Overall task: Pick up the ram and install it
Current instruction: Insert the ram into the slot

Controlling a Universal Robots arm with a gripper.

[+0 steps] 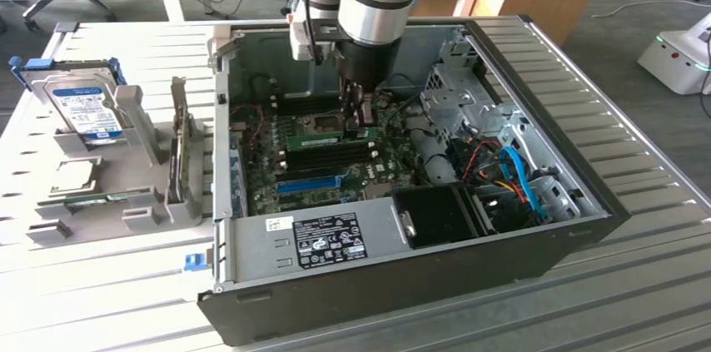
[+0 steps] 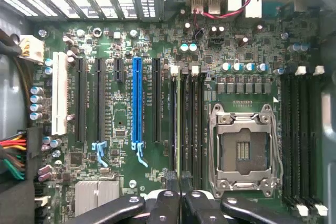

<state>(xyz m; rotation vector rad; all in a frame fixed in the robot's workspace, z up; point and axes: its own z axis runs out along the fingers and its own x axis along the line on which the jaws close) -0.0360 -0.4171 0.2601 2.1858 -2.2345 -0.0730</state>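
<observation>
Green ram (image 1: 325, 141) gripped by pincer (image 2: 180, 184), white case label (image 1: 333, 240)

Motherboard (image 2: 124, 124) green; slot (image 2: 137, 103) bright blue; ram (image 1: 316, 141) green; gripper (image 2: 179, 192) black.

We see an open case (image 1: 444, 281) on a slatted table (image 1: 650, 285), blue slot (image 2: 137, 103), CPU socket (image 2: 243, 153), hard drive (image 1: 87, 109) in a rack (image 1: 139, 119)
</observation>
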